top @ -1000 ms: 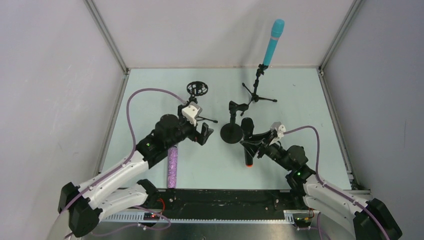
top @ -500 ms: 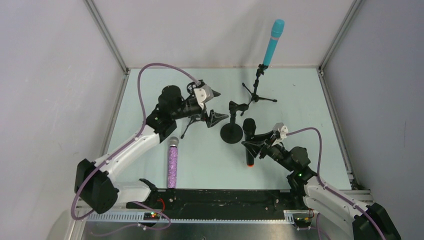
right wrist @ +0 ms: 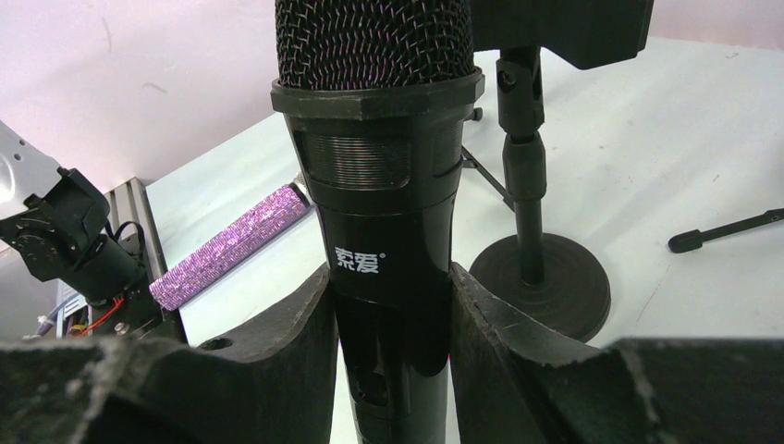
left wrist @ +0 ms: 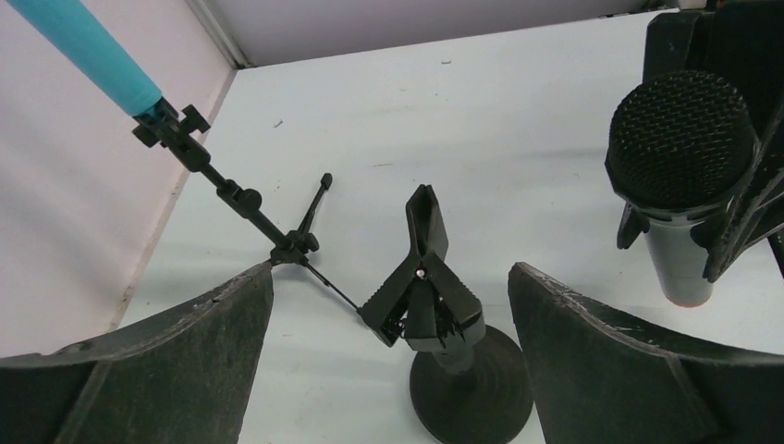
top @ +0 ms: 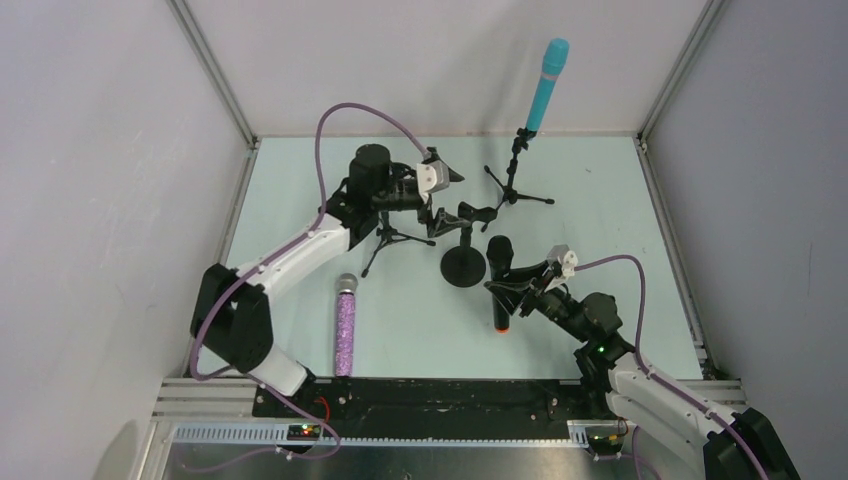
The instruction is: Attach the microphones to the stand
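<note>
Nearest, flat on the table (top: 620,200): purple glitter microphone (top: 345,330). Beyond, right gripper (top: 512,285) clamped on black microphone (top: 497,285), just beside round-base stand (top: 464,262). Farther, left gripper (top: 445,200) spread wide, the stand's clip (left wrist: 423,287) between its fingers, apart from both. At back, cyan microphone (top: 547,85) tilted atop tripod stand (top: 514,180).

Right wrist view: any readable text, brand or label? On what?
"索爱": white print on the barrel of the black mesh-headed handheld microphone, below its threaded collar.
The tiny mark right after it is too small to read.
No text shows on the purple glitter microphone.
</note>
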You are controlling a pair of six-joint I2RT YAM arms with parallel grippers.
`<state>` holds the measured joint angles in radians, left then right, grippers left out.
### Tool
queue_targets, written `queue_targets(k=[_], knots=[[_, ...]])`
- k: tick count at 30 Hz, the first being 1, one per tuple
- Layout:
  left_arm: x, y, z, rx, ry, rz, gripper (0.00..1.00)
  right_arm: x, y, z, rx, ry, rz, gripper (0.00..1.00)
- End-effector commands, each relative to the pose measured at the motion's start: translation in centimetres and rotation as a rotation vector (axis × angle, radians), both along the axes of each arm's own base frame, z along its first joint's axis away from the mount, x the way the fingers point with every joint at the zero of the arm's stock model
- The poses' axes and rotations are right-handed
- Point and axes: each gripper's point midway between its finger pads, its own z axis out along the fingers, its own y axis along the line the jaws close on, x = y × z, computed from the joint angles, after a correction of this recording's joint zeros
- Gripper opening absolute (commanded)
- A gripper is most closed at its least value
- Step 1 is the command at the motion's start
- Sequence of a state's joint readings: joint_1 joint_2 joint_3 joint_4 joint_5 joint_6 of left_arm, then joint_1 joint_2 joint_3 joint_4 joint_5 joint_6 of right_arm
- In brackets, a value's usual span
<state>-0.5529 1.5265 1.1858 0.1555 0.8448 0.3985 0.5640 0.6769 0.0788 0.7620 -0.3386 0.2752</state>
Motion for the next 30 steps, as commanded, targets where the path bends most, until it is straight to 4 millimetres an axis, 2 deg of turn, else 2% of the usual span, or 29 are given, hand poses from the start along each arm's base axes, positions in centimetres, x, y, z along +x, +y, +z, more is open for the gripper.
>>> queue_targets(k=[1,11,20,24,26,27,28,29,30], knots=[[0.7,-0.7,1.6,-0.033,-0.077,-0.083,1.0,0.0,-0.2,2.3,0.041,-0.09,-0.001,0.0],[1.7,-2.0,-1.4,-0.018,0.03,-0.141,1.0,0.3,-0.5,2.1,0.039,-0.079,-0.015,0.0],[1.4,-2.2,-2.3,-0.013,0.056,-0.169,0.95,0.3,-0.5,2.1,0.044,-0.076,-0.011,0.0],[1.7,-2.3,-2.9,-0.006,0.068,-0.163,0.9,0.3,-0.6,2.2,0.046,-0.077,-0.014,0.0],[1.7,-2.3,-3.3,-0.004,0.074,-0.174,0.77,0.3,-0.7,2.2,0.048,-0.078,-0.014,0.0],[1.4,-2.4,-3.4,-0.007,0.076,-0.197,0.45,0.3,-0.7,2.2,0.049,-0.077,-0.014,0.0],[1.6,-2.3,-3.6,-0.008,0.086,-0.202,0.23,0.3,-0.7,2.2,0.05,-0.078,-0.014,0.0],[1.4,-2.3,-3.6,-0.012,0.107,-0.216,0.06,0.2,-0.7,2.3,0.051,-0.081,-0.013,0.0],[1.4,-2.3,-3.7,-0.015,0.113,-0.224,0.03,0.2,-0.8,2.4,0.053,-0.085,-0.014,0.0]])
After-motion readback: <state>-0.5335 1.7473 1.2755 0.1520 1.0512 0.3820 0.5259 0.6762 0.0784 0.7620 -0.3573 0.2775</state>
